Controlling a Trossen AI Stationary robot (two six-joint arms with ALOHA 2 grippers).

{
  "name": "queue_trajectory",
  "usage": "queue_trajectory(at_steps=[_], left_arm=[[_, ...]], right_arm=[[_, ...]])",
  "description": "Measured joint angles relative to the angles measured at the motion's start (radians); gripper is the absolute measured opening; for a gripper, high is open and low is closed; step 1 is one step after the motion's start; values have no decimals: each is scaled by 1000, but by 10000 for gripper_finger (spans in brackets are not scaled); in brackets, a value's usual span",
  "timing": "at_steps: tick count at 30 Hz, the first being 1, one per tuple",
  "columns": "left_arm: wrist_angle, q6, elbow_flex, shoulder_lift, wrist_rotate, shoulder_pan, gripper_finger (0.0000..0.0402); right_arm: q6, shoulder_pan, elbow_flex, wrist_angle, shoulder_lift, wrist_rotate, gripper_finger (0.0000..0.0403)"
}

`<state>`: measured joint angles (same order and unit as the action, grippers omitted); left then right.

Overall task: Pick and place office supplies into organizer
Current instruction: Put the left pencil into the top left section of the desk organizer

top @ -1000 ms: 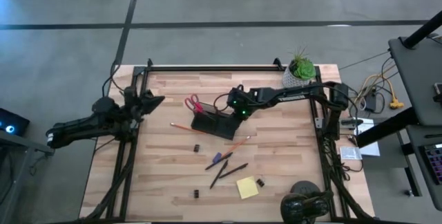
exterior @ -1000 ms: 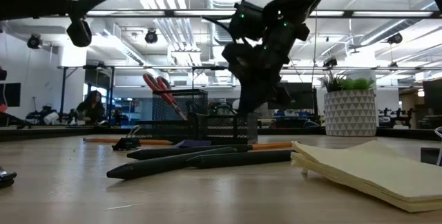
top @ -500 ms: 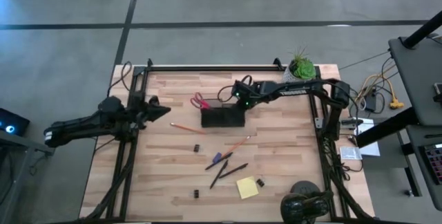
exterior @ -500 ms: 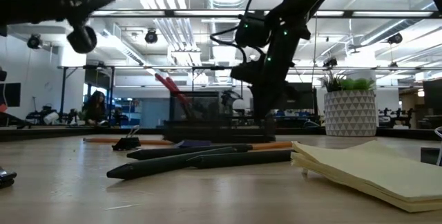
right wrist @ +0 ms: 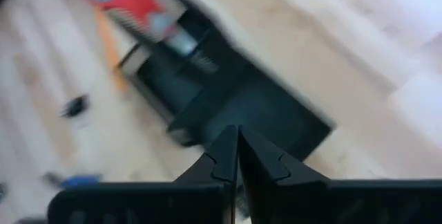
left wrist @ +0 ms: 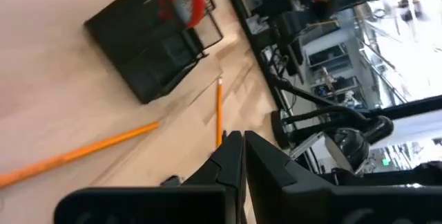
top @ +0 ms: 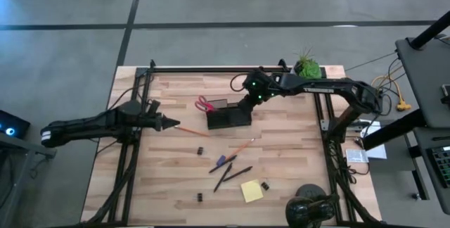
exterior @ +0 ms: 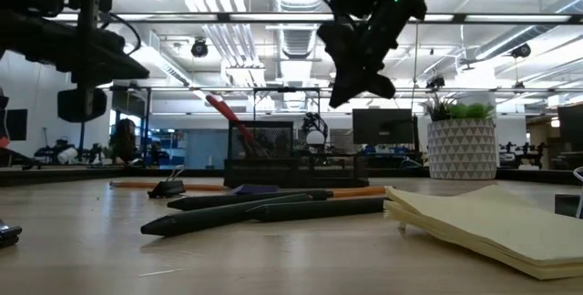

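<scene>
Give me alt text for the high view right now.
Black organizer holding red-handled scissors sits mid-table; the shut right gripper hovers at its corner. The shut left gripper points at an orange pencil. Pens and yellow sticky-note pad lie nearer the front.

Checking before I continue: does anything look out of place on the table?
Only the red-handled scissors are in the organizer, handles sticking out at a slant. Pens, pencils, sticky notes and binder clips lie scattered on the table.

Black organizer point(exterior: 273, 154) holding red-handled scissors point(exterior: 228, 117), dark pens point(exterior: 264, 208), sticky-note pad point(exterior: 492, 222), potted plant point(exterior: 460, 145)
</scene>
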<state>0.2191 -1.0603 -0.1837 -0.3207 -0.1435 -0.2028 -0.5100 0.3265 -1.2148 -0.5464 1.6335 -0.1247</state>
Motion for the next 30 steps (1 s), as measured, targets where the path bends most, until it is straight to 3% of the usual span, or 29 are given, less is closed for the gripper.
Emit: queue_trajectory(at_steps=[5, 9, 16, 19, 26, 30], left_arm=[[-9, 46, -2, -39, 92, -2, 0], [47, 124, -40, -67, 105, -1, 0], [414, 539, -206, -223, 148, 2, 0], [392, 596, -236, -287, 142, 3, 4], [401, 594, -242, -453, 124, 3, 54], [406, 493, -253, -519, 118, 3, 43]], right_arm=[[-29, -31, 0, 2, -2, -5, 9], [33, -75, -2, 3, 3, -5, 9], [116, -117, -2, 4, 2, 21, 9], [116, -128, -2, 4, 2, 45, 17], [121, -163, -2, 39, 5, 49, 85], [58, -170, -2, 88, 34, 41, 93]])
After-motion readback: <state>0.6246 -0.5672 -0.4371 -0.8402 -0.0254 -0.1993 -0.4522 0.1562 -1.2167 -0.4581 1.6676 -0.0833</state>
